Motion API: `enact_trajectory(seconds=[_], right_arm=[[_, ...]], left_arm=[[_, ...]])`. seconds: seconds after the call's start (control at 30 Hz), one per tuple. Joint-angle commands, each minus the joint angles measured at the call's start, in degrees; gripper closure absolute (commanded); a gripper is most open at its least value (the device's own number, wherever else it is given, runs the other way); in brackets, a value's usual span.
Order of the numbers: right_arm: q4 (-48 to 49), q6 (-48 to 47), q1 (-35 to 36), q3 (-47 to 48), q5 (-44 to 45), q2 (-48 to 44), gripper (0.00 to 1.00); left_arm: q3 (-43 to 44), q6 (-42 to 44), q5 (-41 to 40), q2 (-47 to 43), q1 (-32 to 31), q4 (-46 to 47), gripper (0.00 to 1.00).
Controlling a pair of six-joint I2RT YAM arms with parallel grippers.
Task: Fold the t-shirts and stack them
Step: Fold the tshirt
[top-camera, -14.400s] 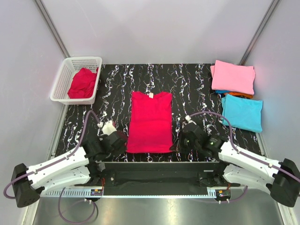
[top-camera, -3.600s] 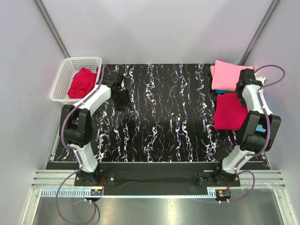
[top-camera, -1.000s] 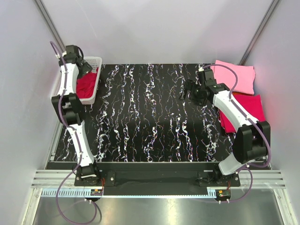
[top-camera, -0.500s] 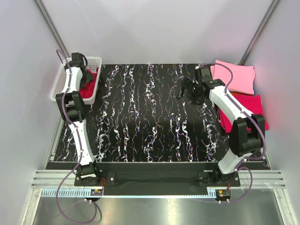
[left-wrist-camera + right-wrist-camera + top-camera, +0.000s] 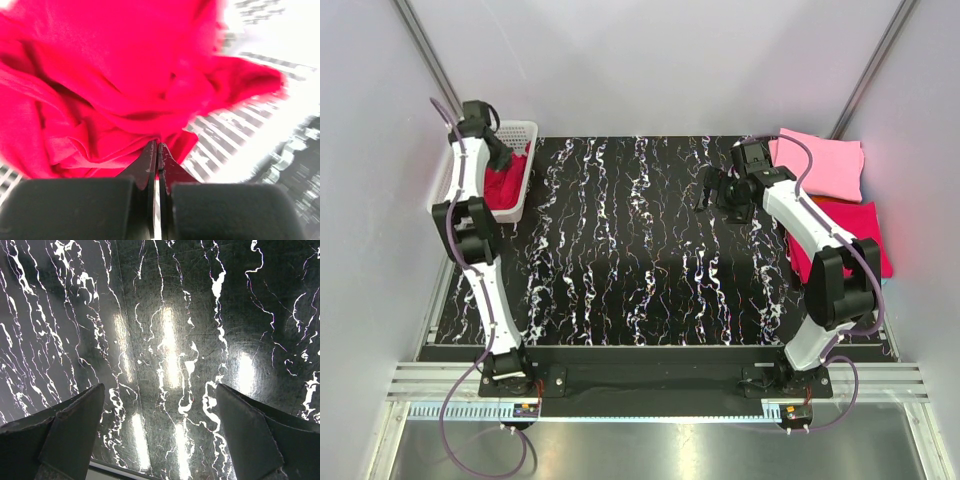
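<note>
A crumpled crimson t-shirt (image 5: 504, 186) lies in the white mesh basket (image 5: 523, 128) at the table's back left. My left gripper (image 5: 492, 152) reaches into the basket from above. In the left wrist view its jaws (image 5: 158, 146) are shut, pinching a fold of that crimson t-shirt (image 5: 100, 85). At the back right lie a folded pink t-shirt (image 5: 828, 163) and, nearer, a folded crimson t-shirt (image 5: 850, 236). My right gripper (image 5: 708, 190) hangs over the black marbled table (image 5: 640, 270), left of the pink shirt. Its fingers (image 5: 75, 425) stand wide open around nothing, the gripper (image 5: 160, 388) facing bare tabletop.
The basket's white mesh wall (image 5: 240, 145) shows beside the pinched cloth. Grey side walls close in the table on the left, right and back. Both arms stretch up along the table's left and right sides.
My left gripper has gone from open to shut on the crimson cloth in the basket. The right gripper has drifted slightly left over the table, still open.
</note>
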Motion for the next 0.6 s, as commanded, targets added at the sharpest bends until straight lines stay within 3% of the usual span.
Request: enact_trajectory(seconds=[0.0, 0.2, 0.37, 0.5, 0.57], right_arm=[[0.2, -0.7, 0.6, 1.1, 1.2, -2.1, 0.01], [0.7, -0.1, 0.6, -1.9, 5.3, -7.4, 0.00], [3.9, 8.2, 0.6, -6.9, 17.8, -13.8, 0.00], [7.6, 12.2, 0.6, -8.9, 19.7, -19.1, 0.00], [8.1, 12.3, 0.6, -9.5, 20.8, -20.3, 0.00]], left_arm=[[2.0, 2.0, 3.9, -14.7, -1.5, 4.5, 1.00], [1.3, 7.3, 7.4, -27.9, -10.3, 6.7, 1.00], [2.6, 17.2, 12.6, -32.2, -27.3, 7.7, 1.00], [2.2, 26.5, 3.7, -32.5, -46.6, 1.8, 1.00], [-2.6, 28.8, -2.6, -34.4, -51.4, 1.7, 1.00]])
